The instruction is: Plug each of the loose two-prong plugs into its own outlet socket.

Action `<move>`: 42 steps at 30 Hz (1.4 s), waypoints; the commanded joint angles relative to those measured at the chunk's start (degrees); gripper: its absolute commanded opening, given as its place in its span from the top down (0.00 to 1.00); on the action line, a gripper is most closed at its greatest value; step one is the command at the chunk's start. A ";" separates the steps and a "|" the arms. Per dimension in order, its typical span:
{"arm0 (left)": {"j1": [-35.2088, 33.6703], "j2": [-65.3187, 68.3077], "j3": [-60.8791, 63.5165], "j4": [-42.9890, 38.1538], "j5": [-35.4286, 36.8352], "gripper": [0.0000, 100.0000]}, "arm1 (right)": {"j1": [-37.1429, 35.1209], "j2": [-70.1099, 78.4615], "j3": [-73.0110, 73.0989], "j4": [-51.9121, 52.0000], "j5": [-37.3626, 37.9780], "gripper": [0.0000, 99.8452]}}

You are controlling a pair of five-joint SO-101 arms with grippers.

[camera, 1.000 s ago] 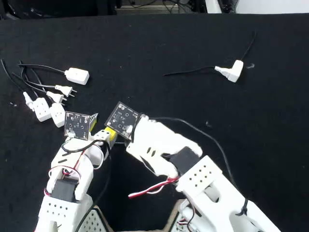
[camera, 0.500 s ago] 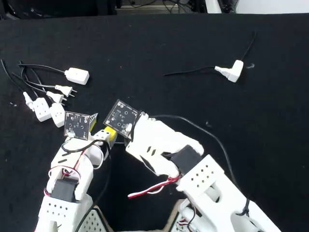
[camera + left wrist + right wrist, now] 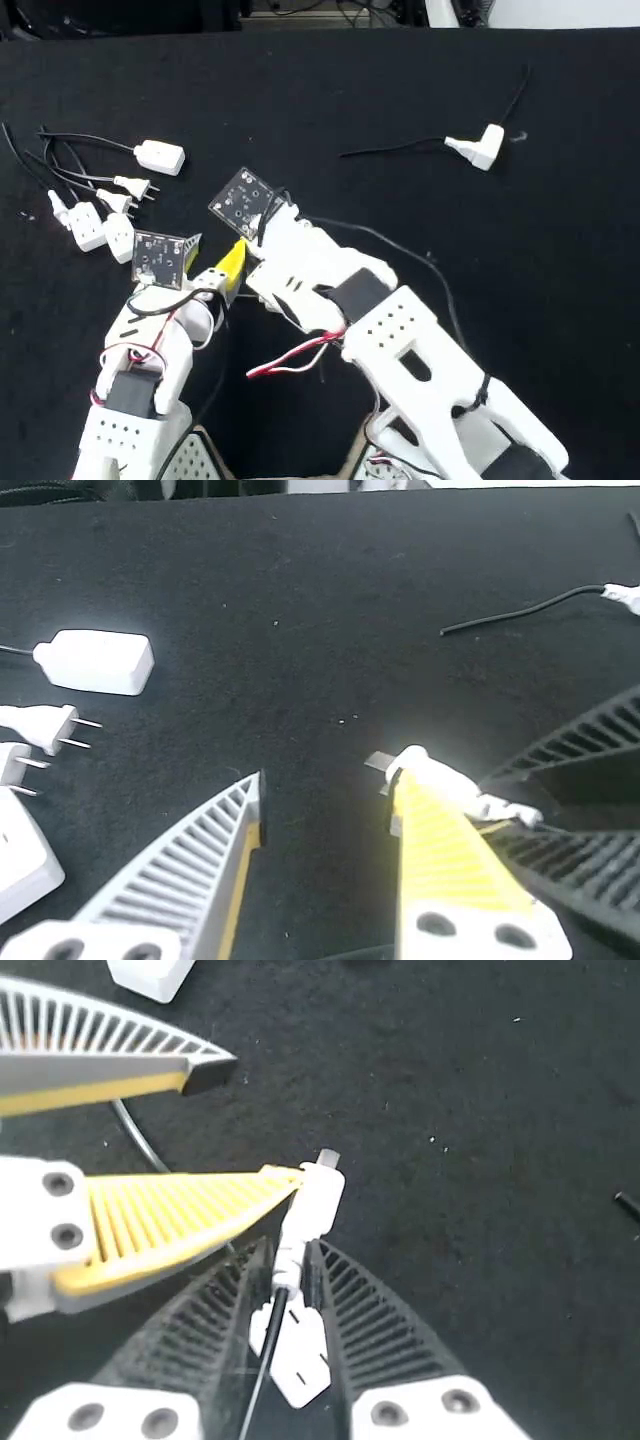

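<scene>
Gripping a white two-prong plug (image 3: 318, 1198), the right gripper (image 3: 290, 1252) was clamped shut on it over the black table (image 3: 400, 90).
The left gripper (image 3: 325, 780) was open just beside it, its yellow finger (image 3: 180, 1215) touching the plug's head and crowding that side. A white outlet socket (image 3: 160, 157), loose plugs (image 3: 133, 186) and tangled black cables (image 3: 60, 150) lay clustered near the left arm. A white plug (image 3: 480, 147) already joined to an outlet socket lay well apart, on the right arm's side.
</scene>
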 commanded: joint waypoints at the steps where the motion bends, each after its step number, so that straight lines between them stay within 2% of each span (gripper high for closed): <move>1: -0.13 -0.44 0.40 0.09 -0.35 0.78 | 0.79 0.22 -4.97 -2.20 -2.20 0.99; 11: -0.22 -0.79 0.13 2.55 -0.35 0.78 | 1.23 0.04 -6.20 1.67 -1.05 0.99; 18: -4.62 -0.88 -0.22 2.99 0.09 0.78 | 8.35 2.33 -19.21 21.98 3.96 0.99; 22: -4.79 -0.79 -0.22 3.34 0.00 0.78 | 9.32 9.10 -27.21 33.05 6.24 0.99; 25: -5.05 -0.79 -2.33 7.82 -0.70 0.78 | 9.05 13.67 -30.20 37.54 5.80 0.99; 27: -5.85 -0.79 -4.18 11.69 -4.04 0.78 | 8.97 15.78 -30.73 39.47 5.63 0.99; 31: -7.34 -0.79 -3.03 16.79 -11.43 0.78 | 8.97 18.59 -30.64 40.70 -0.09 0.99; 36: -8.13 -0.88 0.31 14.86 -12.13 0.78 | 8.97 22.81 -30.81 40.44 -10.46 0.99; 42: -7.69 -0.88 0.75 14.68 -12.31 0.78 | 9.14 27.38 -30.99 39.21 -11.25 0.99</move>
